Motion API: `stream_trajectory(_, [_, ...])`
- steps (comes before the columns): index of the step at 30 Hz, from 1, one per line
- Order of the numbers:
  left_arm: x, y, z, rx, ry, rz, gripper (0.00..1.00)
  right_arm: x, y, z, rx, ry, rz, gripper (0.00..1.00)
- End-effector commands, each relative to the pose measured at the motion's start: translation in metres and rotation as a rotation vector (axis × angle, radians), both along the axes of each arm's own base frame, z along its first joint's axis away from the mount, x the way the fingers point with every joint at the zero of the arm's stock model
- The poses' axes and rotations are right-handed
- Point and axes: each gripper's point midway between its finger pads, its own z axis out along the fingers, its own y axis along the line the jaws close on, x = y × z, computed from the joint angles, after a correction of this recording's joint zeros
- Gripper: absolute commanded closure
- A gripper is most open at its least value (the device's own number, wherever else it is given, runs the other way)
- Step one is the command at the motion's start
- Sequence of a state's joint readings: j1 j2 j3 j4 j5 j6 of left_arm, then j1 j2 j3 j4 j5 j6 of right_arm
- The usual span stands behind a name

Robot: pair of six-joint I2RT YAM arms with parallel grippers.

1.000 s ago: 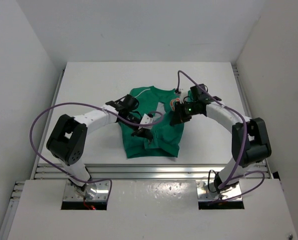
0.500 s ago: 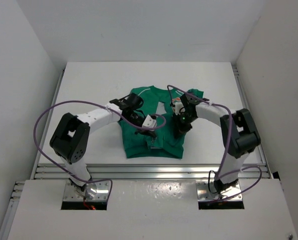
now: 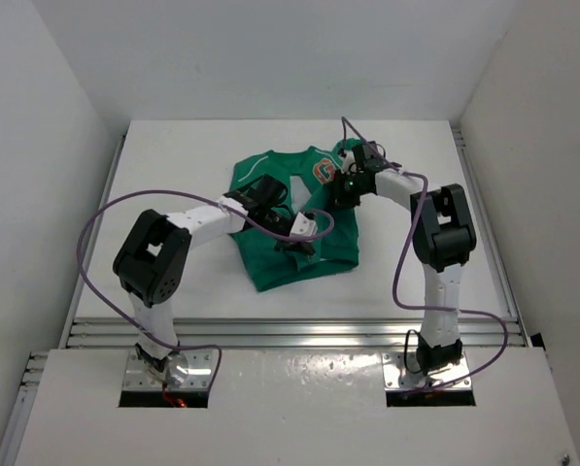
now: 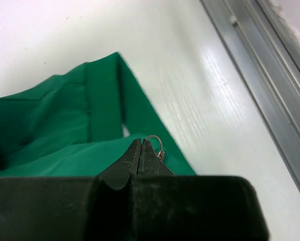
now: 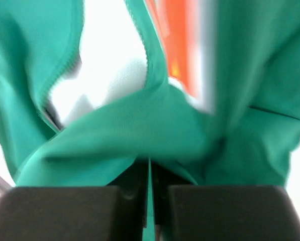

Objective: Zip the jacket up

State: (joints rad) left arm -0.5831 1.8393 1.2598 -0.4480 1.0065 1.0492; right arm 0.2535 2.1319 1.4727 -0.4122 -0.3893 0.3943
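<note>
The green jacket (image 3: 270, 260) lies crumpled in the middle of the white table, with its orange "G" (image 3: 321, 172) near the top right. My left gripper (image 3: 304, 243) is low over the jacket's lower middle. In the left wrist view it (image 4: 140, 141) is shut, with a small metal zipper-pull ring (image 4: 156, 142) held at its tips over the green fabric (image 4: 64, 130). My right gripper (image 3: 340, 194) is at the jacket's upper right beside the "G". In the right wrist view it (image 5: 148, 163) is shut on a fold of green fabric (image 5: 139, 125), with the pale lining (image 5: 109, 75) and the orange letter (image 5: 177, 45) beyond.
An aluminium rail (image 3: 290, 330) runs along the table's near edge and also shows in the left wrist view (image 4: 270, 75). White walls enclose the table on three sides. Purple cables (image 3: 95, 233) loop from both arms over the table.
My right gripper has moved back with the fabric, pulling the jacket's top up and skewing it. My left gripper has shifted slightly right and stays shut at the zipper.
</note>
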Motion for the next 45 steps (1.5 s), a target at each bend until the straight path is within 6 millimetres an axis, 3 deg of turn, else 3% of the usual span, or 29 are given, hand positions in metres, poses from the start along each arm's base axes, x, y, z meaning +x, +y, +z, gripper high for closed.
stream_trajectory(1, [0.017, -0.021, 0.001, -0.053, 0.038, 0.052, 1.0, 0.085, 0.017, 0.061, 0.216, -0.31, -0.078, 0.94])
stream_trajectory(2, [0.026, -0.025, 0.002, -0.055, 0.038, 0.084, 1.0, 0.08, 0.017, 0.064, 0.252, -0.326, -0.081, 0.91])
stream_trajectory(3, [0.036, -0.033, 0.009, -0.096, 0.012, 0.102, 1.0, 0.08, 0.018, 0.083, 0.317, -0.345, -0.102, 0.85])
stream_trajectory(4, [0.041, -0.035, 0.014, -0.102, 0.053, 0.149, 1.0, 0.084, 0.008, 0.094, 0.344, -0.378, -0.126, 0.71])
stream_trajectory(5, [0.045, -0.037, 0.009, -0.106, 0.073, 0.177, 1.0, 0.075, 0.003, 0.113, 0.392, -0.452, -0.119, 0.65])
stream_trajectory(6, [0.051, -0.042, 0.01, -0.13, 0.094, 0.216, 1.0, 0.072, -0.009, 0.122, 0.443, -0.43, -0.166, 0.6])
stream_trajectory(7, [0.055, -0.045, 0.015, -0.145, 0.099, 0.236, 1.0, 0.056, -0.012, 0.113, 0.46, -0.399, -0.177, 0.6])
stream_trajectory(8, [0.058, -0.046, 0.01, -0.145, 0.116, 0.259, 1.0, 0.04, -0.024, 0.134, 0.475, -0.435, -0.194, 0.6])
stream_trajectory(9, [0.064, -0.049, 0.01, -0.163, 0.113, 0.276, 1.0, 0.028, -0.027, 0.134, 0.479, -0.41, -0.202, 0.58])
stream_trajectory(10, [0.065, -0.051, 0.014, -0.169, 0.159, 0.309, 1.0, 0.009, -0.031, 0.12, 0.471, -0.363, -0.212, 0.58])
stream_trajectory(11, [0.066, -0.05, 0.006, -0.161, 0.188, 0.331, 1.0, -0.001, -0.036, 0.138, 0.478, -0.396, -0.206, 0.58])
stream_trajectory(12, [0.072, -0.048, 0.009, -0.175, 0.199, 0.352, 1.0, -0.028, -0.038, 0.126, 0.466, -0.345, -0.211, 0.58])
stream_trajectory(13, [0.078, -0.045, 0.008, -0.194, 0.212, 0.376, 1.0, -0.039, -0.036, 0.139, 0.474, -0.364, -0.193, 0.58])
stream_trajectory(15, [0.088, -0.04, 0.012, -0.216, 0.249, 0.428, 1.0, -0.067, -0.034, 0.128, 0.47, -0.32, -0.18, 0.6])
stream_trajectory(16, [0.087, -0.04, 0.012, -0.215, 0.258, 0.431, 1.0, -0.077, -0.025, 0.136, 0.488, -0.331, -0.142, 0.6])
stream_trajectory(19, [0.099, -0.031, 0.012, -0.219, 0.257, 0.477, 1.0, -0.102, -0.007, 0.132, 0.51, -0.32, -0.106, 0.6])
stream_trajectory(23, [0.11, -0.02, 0.013, -0.224, 0.292, 0.514, 1.0, -0.126, 0.01, 0.107, 0.519, -0.247, -0.114, 0.6])
stream_trajectory(28, [0.122, -0.014, 0.013, -0.238, 0.371, 0.55, 1.0, -0.129, 0.013, 0.073, 0.502, -0.138, -0.221, 0.6])
stream_trajectory(38, [0.123, -0.017, 0.019, -0.267, 0.404, 0.562, 1.0, -0.08, 0.029, 0.094, 0.591, -0.176, -0.279, 0.49])
stream_trajectory(45, [0.127, -0.019, 0.025, -0.281, 0.397, 0.56, 1.0, -0.078, 0.045, 0.094, 0.627, -0.142, -0.263, 0.54])
